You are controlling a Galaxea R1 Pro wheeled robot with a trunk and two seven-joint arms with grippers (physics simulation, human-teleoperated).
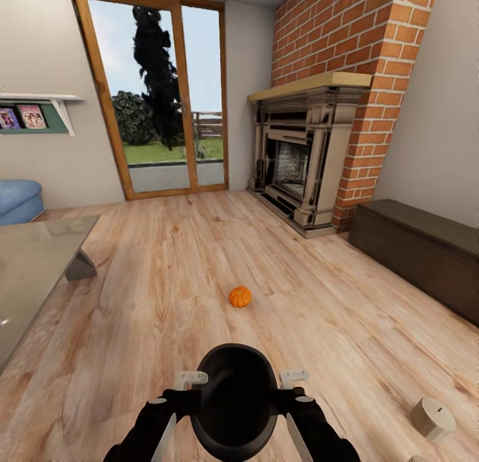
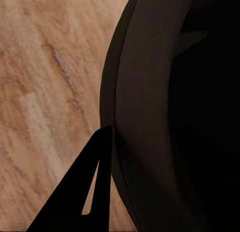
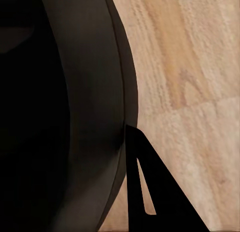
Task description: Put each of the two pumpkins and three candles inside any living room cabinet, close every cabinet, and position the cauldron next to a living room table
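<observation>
I hold the black cauldron low in front of me, above the wooden floor. My left gripper is shut on its left rim and my right gripper on its right rim. In each wrist view one dark finger lies against the outside of the cauldron wall, and the other finger is hidden. One orange pumpkin sits on the floor just beyond the cauldron. A beige candle lies on the floor to the lower right. The dark-brown cabinet stands shut along the right wall. The pale table is at the left.
A brick fireplace stands ahead on the right, next to the cabinet. A glass door fills the far wall. A blue seat is at the far left, under a wall shelf. Open floor lies between table and cabinet.
</observation>
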